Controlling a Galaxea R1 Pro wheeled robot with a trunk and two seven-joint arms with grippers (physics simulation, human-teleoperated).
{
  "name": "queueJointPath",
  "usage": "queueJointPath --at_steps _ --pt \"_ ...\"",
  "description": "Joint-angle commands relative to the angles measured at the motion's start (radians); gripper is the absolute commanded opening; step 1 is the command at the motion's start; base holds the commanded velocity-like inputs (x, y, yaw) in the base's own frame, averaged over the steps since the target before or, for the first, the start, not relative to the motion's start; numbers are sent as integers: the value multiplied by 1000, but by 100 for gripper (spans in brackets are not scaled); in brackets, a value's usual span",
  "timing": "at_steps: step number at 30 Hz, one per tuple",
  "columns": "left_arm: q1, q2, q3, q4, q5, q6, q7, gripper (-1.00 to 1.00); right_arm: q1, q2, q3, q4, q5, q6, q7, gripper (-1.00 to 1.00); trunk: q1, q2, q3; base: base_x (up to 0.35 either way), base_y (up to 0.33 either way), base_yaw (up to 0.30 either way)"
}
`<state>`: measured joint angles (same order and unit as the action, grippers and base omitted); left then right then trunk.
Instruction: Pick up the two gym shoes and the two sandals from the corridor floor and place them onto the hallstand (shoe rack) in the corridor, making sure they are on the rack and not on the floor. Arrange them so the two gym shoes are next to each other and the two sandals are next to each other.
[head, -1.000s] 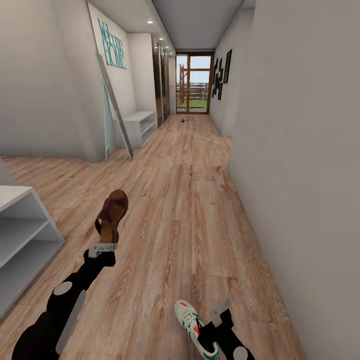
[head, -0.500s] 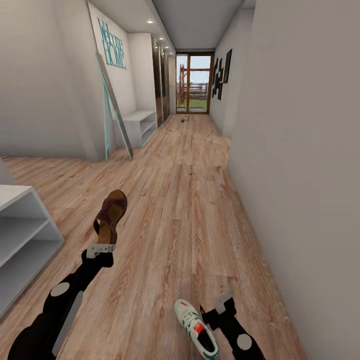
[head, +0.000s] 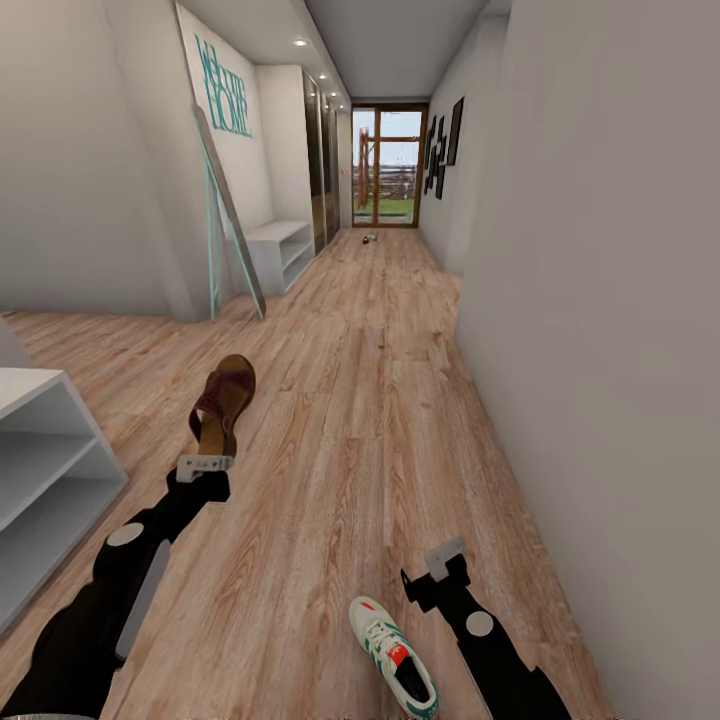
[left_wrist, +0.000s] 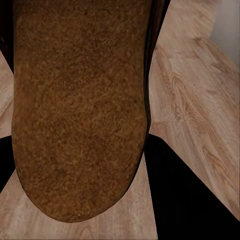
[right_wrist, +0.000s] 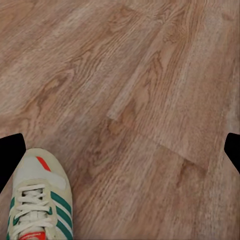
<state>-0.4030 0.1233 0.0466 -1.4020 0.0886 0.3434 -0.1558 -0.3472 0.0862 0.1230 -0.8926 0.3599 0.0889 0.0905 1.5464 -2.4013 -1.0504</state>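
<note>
My left gripper (head: 207, 458) is shut on the heel end of a brown sandal (head: 224, 398), holding it toe-up above the corridor floor (head: 350, 420). In the left wrist view the sandal's brown sole (left_wrist: 75, 110) is seen from very close. A white gym shoe (head: 395, 657) with green stripes and a red tab lies on the floor at the bottom of the head view. My right gripper (head: 437, 572) hovers just beyond and right of it, open, with nothing between its fingertips (right_wrist: 10, 155). The same gym shoe's toe (right_wrist: 37, 200) appears beside that gripper. The hallstand (head: 45, 470) stands at the left edge.
A grey wall (head: 600, 350) runs close along the right. Farther down on the left are a leaning mirror (head: 228, 215) and a white shelf unit (head: 280, 250) under "HOME" lettering. Small objects (head: 368, 238) lie on the floor near the glass door (head: 388, 165).
My right gripper has drawn away from the gym shoe, moving forward and to the right; the shoe stays put on the floor. The left gripper has risen slightly with the sandal.
</note>
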Motion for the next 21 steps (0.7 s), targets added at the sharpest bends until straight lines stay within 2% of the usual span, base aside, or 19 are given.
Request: queueJointPath --at_steps 1,7,14,19,21 --pt "-5 0 1 -2 6 16 -5 -100 0 0 -1 -2 8 7 4 100 4 -8 -4 0 0 0" --pt "-6 -1 1 0 4 29 -7 -100 -1 -2 -1 6 0 8 6 100 27 -50 -25 0 0 0" --pt "-2 -1 2 6 2 29 -8 -100 -1 -3 0 102 -1 5 8 100 54 -99 -57 0 0 1" --pt "-2 -1 2 7 0 29 -8 -100 -1 -3 3 135 -1 2 9 100 56 -100 -84 0 0 54" --pt "-1 -1 1 7 -1 29 -8 -100 -1 -2 4 140 -1 2 10 100 56 -100 -86 0 0 76"
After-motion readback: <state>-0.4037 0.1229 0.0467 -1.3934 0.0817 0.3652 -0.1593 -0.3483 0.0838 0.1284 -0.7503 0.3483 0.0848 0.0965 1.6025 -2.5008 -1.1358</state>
